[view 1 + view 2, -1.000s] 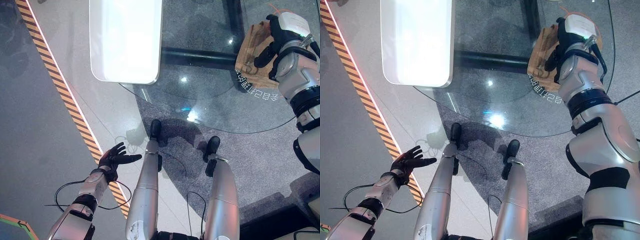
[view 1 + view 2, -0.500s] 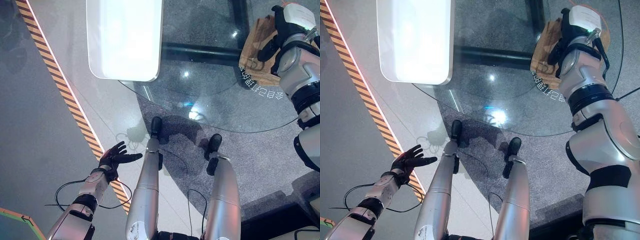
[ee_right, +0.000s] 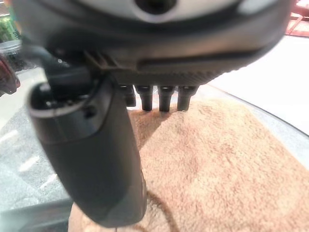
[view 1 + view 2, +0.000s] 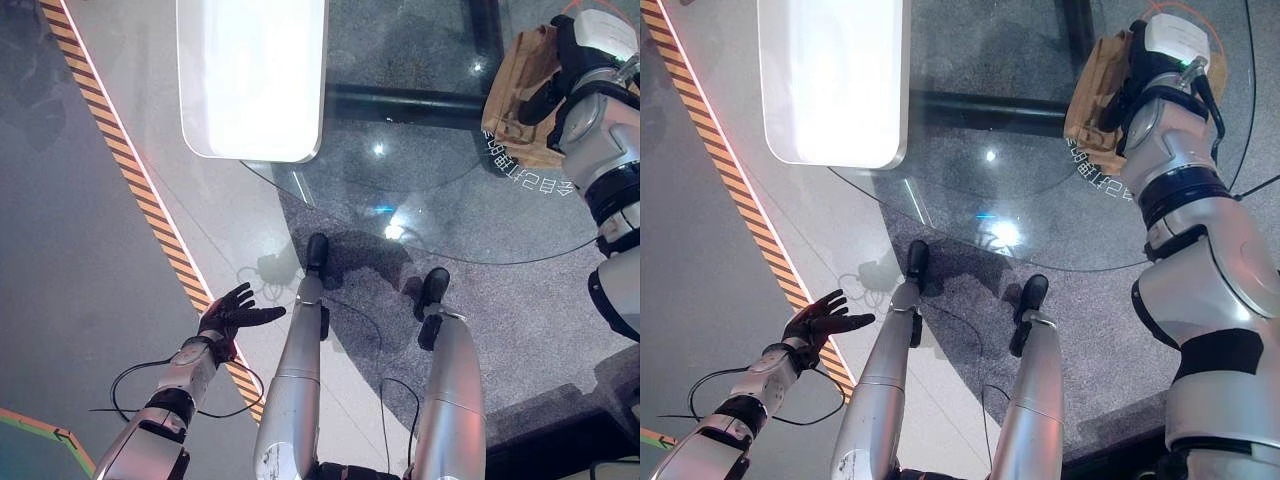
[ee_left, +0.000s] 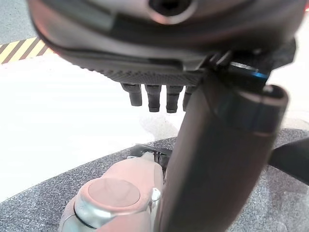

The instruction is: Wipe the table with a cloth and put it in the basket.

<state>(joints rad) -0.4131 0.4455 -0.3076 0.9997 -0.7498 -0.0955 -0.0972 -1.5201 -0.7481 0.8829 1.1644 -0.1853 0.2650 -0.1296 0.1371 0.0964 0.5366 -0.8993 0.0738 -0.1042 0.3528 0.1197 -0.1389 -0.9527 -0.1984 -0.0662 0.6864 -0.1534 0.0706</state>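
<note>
Two hands were at work, but one did the job: the right hand (image 4: 1137,88) lay flat on the tan cloth (image 3: 227,164), fingers (image 3: 164,99) straight and pressing it onto the round glass table (image 4: 420,200) near its right edge. Left hand (image 4: 230,315) hung low over the floor, fingers spread, holding nothing.

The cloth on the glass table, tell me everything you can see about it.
The cloth is tan and fuzzy like terry towelling, lying crumpled flat on the round glass table near its far right edge. The right hand rests on top of it with straight fingers pressing down, covering part of it. Nothing else touches it.
</note>
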